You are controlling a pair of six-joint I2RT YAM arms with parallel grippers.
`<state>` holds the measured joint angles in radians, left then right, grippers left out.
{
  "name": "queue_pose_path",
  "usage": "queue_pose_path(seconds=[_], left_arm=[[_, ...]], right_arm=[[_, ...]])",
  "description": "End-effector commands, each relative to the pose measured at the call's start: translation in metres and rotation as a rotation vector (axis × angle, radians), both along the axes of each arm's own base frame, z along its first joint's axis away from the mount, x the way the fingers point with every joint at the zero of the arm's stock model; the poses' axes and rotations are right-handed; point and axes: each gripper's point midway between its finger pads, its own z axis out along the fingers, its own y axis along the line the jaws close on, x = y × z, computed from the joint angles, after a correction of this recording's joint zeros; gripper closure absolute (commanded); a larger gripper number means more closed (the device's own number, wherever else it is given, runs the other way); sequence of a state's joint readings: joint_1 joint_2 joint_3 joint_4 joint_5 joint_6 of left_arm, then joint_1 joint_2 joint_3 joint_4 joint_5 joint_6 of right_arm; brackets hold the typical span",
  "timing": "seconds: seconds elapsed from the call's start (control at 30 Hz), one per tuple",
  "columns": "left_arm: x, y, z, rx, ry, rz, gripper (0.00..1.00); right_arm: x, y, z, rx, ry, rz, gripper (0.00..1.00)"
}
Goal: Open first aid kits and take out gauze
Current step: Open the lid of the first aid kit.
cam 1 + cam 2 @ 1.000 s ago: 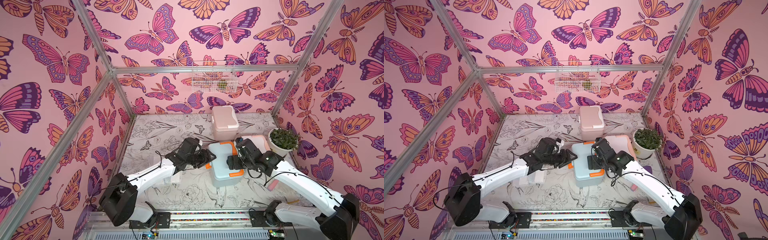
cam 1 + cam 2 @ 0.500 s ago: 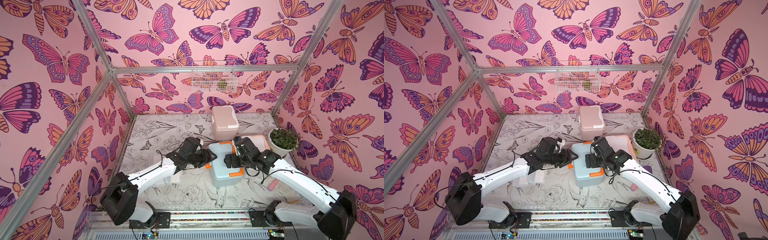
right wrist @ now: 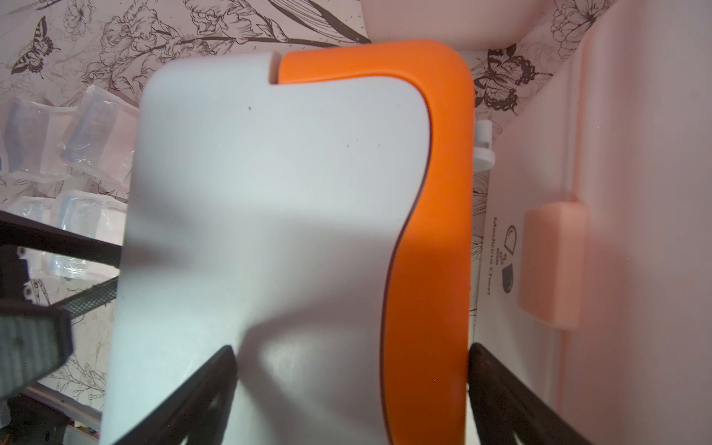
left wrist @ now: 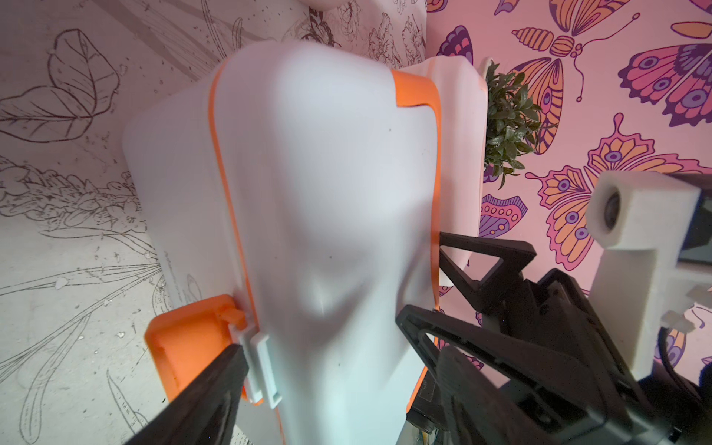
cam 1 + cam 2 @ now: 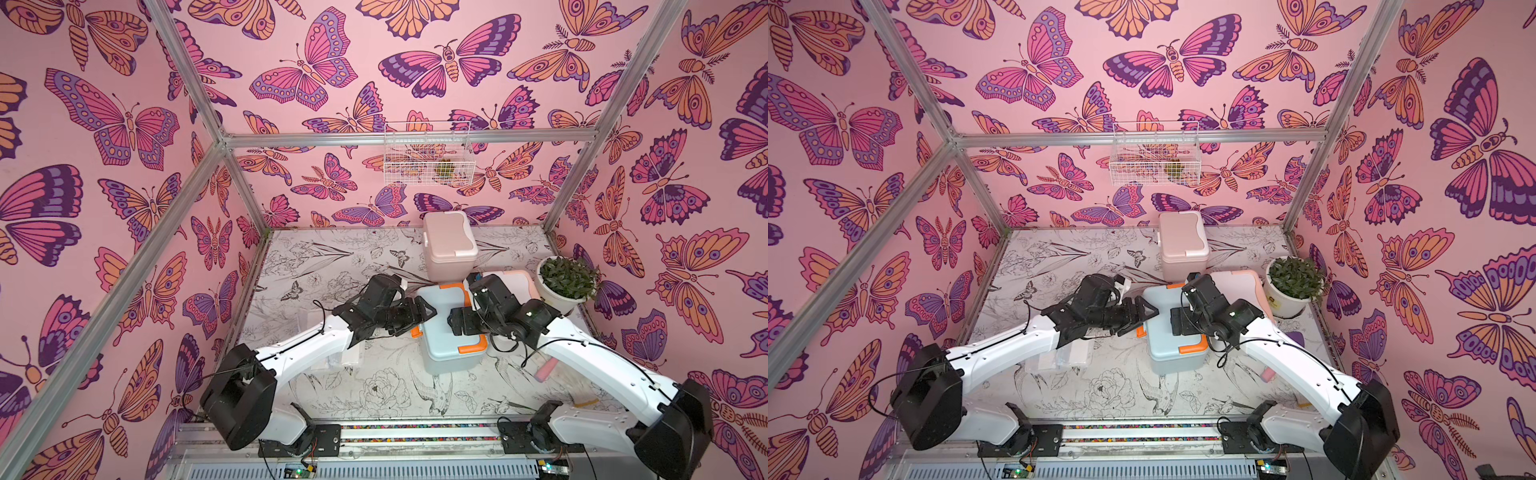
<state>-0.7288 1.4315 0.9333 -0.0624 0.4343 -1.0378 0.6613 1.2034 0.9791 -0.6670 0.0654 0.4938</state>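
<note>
Our left gripper (image 5: 424, 313), jaws wide, sits at the orange side latch (image 4: 185, 346) of the blue-grey boxy plastic case (image 5: 440, 347); our right gripper (image 5: 455, 323), equally wide, straddles the lid (image 3: 269, 192) opposite.

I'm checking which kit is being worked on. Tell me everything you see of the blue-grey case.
The blue-grey case is a plastic box with rounded corners, an orange handle folded around its lid and an orange latch at the end facing the left end effector. It stands upright on the table, lid up. The right end effector hangs open over the lid; contact is unclear.
</note>
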Motion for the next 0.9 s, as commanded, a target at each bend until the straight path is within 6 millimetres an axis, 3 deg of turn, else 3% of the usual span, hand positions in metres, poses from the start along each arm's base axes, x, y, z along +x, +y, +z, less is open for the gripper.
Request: queue_pose_path(seconds=[0.0, 0.3, 0.53, 0.87], left_arm=[[-0.005, -0.006, 0.001, -0.002, 0.009, -0.033, 0.19], [-0.004, -0.012, 0.012, -0.052, 0.0, -0.04, 0.2], [-0.006, -0.009, 0.017, -0.067, -0.018, -0.036, 0.29], [-0.007, -0.009, 0.023, -0.078, -0.032, -0.039, 0.33]], right_arm=[[-0.026, 0.004, -0.03, -0.013, 0.152, 0.061, 0.08], [-0.027, 0.012, -0.032, 0.025, 0.167, 0.07, 0.08], [-0.027, 0.013, -0.033, 0.032, 0.171, 0.067, 0.09], [-0.027, 0.013, -0.034, 0.034, 0.172, 0.065, 0.09]])
